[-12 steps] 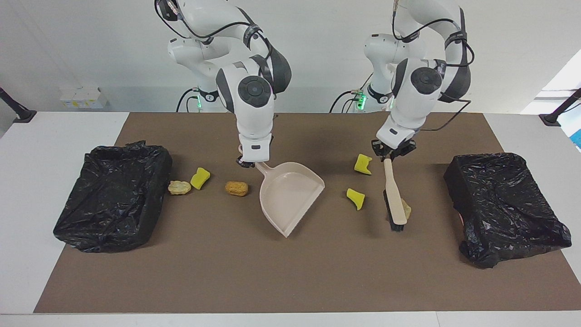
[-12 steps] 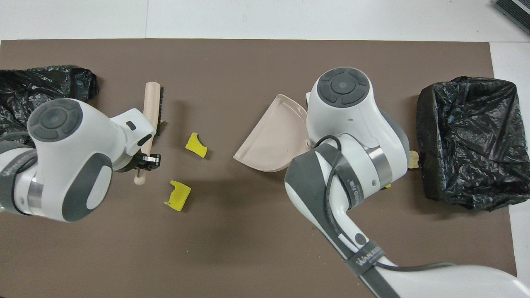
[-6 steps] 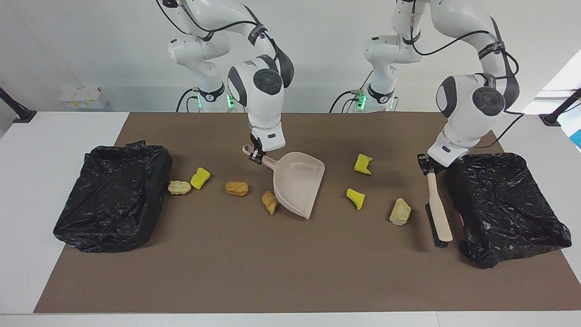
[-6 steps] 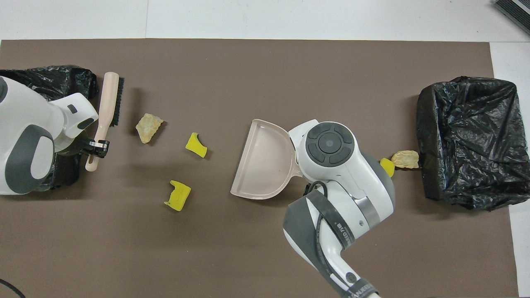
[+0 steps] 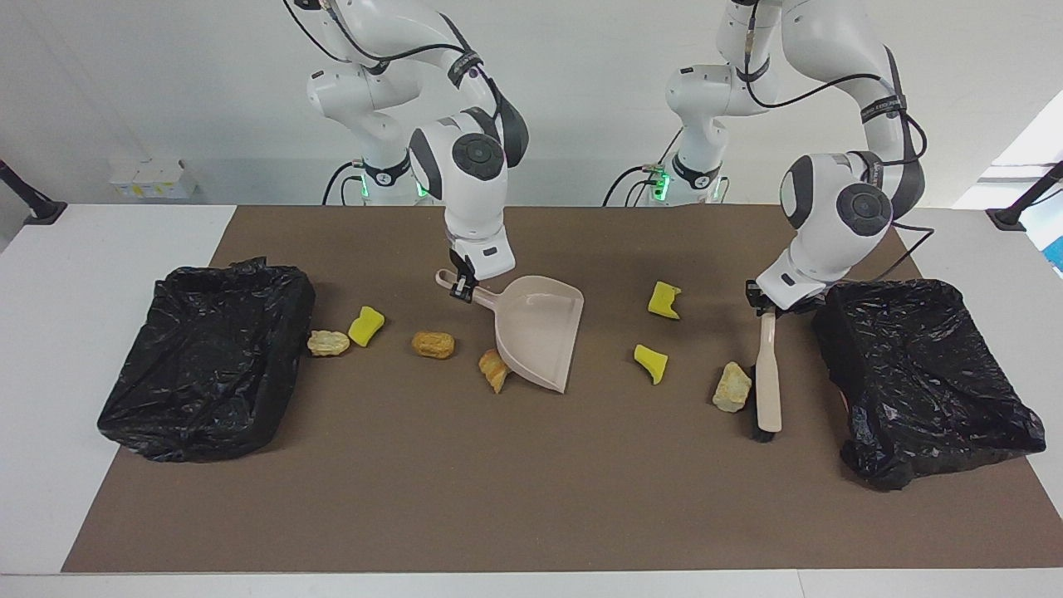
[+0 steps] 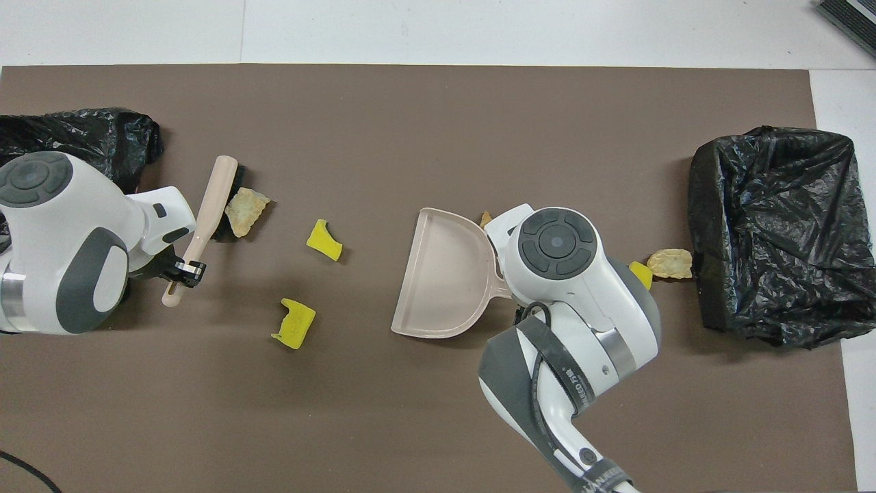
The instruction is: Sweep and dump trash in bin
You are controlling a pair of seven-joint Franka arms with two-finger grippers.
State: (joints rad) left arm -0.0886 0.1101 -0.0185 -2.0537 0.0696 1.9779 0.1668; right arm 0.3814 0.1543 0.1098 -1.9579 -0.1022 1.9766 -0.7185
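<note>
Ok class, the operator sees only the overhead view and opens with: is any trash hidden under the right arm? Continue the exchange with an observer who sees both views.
Observer: Yes, a brown lump lies on the mat there, between the dustpan and a yellow sponge.
Operator: Is the dustpan held?
Observer: The right hand is shut on its handle; the pan is tilted, lip on the mat.
Operator: Anything by that lip?
Observer: No, but an orange lump sits by the rear side, outside the pan.
</note>
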